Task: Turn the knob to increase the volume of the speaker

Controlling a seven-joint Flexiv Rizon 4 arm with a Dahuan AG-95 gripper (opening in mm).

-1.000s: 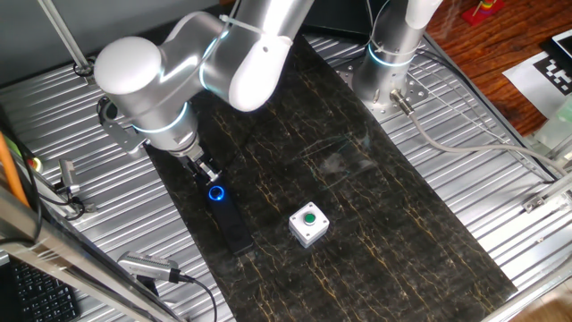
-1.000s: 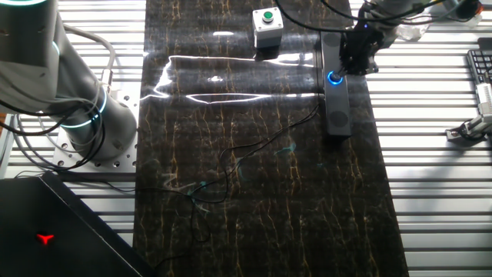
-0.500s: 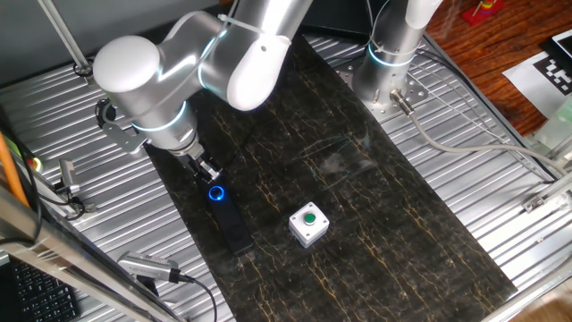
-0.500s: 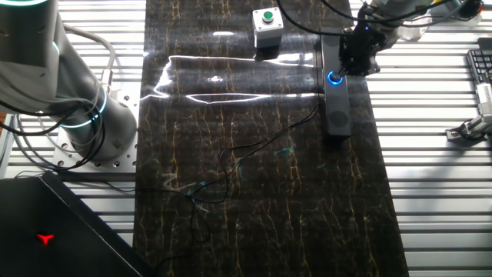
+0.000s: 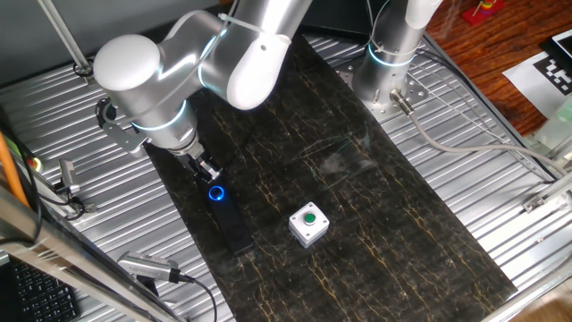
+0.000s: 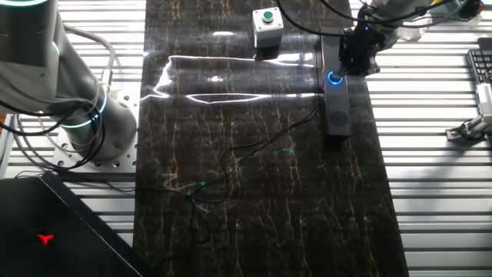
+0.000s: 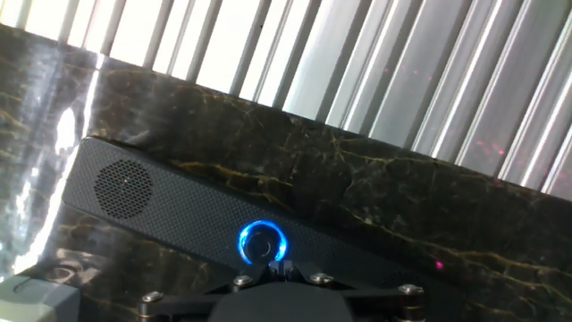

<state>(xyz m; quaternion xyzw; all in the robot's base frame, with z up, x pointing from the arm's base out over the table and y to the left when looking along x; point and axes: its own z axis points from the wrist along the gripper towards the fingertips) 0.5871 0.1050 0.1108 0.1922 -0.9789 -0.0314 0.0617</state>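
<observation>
The speaker (image 5: pixel 236 231) is a slim black bar lying on the dark marbled mat (image 5: pixel 375 206). It also shows in the other fixed view (image 6: pixel 337 115) and in the hand view (image 7: pixel 170 206). The knob (image 5: pixel 216 192) glows blue at the middle of the bar, and it also shows in the other fixed view (image 6: pixel 335 78) and in the hand view (image 7: pixel 262 241). My gripper (image 5: pixel 208 173) hangs just above and beside the knob, as the other fixed view (image 6: pixel 356 63) also shows. In the hand view the gripper (image 7: pixel 281 266) has its two fingertips pressed together at the knob's near edge, with nothing between them.
A white box with a green button (image 5: pixel 308 224) stands on the mat right of the speaker, and it also shows in the other fixed view (image 6: pixel 267 23). A second arm's base (image 6: pixel 77 115) stands on the ribbed metal table. Thin cables (image 6: pixel 231 165) lie across the mat. A keyboard edge (image 6: pixel 480 65) shows at the side.
</observation>
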